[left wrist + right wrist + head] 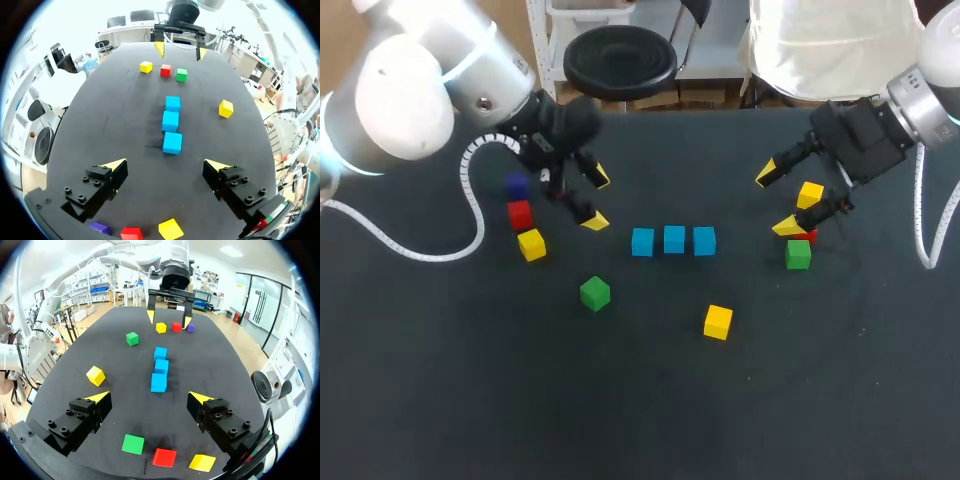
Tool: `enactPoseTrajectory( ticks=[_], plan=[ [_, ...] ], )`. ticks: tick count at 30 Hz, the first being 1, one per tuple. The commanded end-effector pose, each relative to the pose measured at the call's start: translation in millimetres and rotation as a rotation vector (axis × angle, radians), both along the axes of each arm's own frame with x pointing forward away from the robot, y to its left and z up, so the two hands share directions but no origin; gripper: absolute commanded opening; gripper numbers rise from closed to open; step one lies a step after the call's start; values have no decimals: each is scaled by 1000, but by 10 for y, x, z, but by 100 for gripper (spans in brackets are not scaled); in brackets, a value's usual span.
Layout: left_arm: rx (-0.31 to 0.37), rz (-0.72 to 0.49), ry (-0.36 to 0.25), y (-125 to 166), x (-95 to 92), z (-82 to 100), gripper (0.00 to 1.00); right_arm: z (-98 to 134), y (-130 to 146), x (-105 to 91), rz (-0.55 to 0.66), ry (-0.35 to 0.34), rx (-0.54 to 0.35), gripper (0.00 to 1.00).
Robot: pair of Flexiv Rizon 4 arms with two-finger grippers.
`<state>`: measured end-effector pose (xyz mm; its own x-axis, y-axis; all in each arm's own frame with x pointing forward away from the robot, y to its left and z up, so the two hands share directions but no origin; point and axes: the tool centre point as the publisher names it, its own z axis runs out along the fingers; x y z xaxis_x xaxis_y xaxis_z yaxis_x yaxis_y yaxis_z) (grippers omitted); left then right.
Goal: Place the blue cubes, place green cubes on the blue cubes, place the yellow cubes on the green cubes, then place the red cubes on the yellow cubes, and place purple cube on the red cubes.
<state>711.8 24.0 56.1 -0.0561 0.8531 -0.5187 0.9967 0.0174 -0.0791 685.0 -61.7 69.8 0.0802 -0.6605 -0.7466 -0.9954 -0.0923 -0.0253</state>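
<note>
The dark surface (620,400) is carrying everything. The two arms are hanging over its far half, the left arm (410,90) coming in from one side and the right arm (930,95) from the other. Both claws are standing released and empty. The left claw (597,200) is hovering just beside a purple cube (517,186), a red cube (520,214) and a yellow cube (531,244), which are lining up together. The right claw (776,201) is hanging over its own cluster: a second yellow (810,195), a second red (807,236) half hidden behind a fingertip, and a green cube (798,254).

Three blue cubes (674,239) are sitting in a close row between the claws, and to my eye they are serving as the base layer. The side clusters seem to be waiting as stock, each within reach of its own arm. A loose green (595,293) and a loose yellow (718,322) are lying nearer the front, apart from the row. Nothing is resting on the blue yet, so I am guessing a green comes next.

No label or writing is showing on any cube.
</note>
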Motion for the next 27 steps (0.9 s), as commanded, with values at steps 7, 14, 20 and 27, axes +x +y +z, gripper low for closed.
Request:
enactPoseTrajectory(
  ticks=[7,14,20,27],
  plan=[
    [0,26,4,176,21,97,100,-1,-2,-4,0,-1,1,100],
    [0,26,4,176,21,97,100,-1,-2,-4,0,-1,1,100],
    [0,26,4,176,21,97,100,-1,-2,-4,0,-1,1,100],
    [0,26,4,176,21,97,100,-1,-2,-4,0,-1,1,100]
  ],
)
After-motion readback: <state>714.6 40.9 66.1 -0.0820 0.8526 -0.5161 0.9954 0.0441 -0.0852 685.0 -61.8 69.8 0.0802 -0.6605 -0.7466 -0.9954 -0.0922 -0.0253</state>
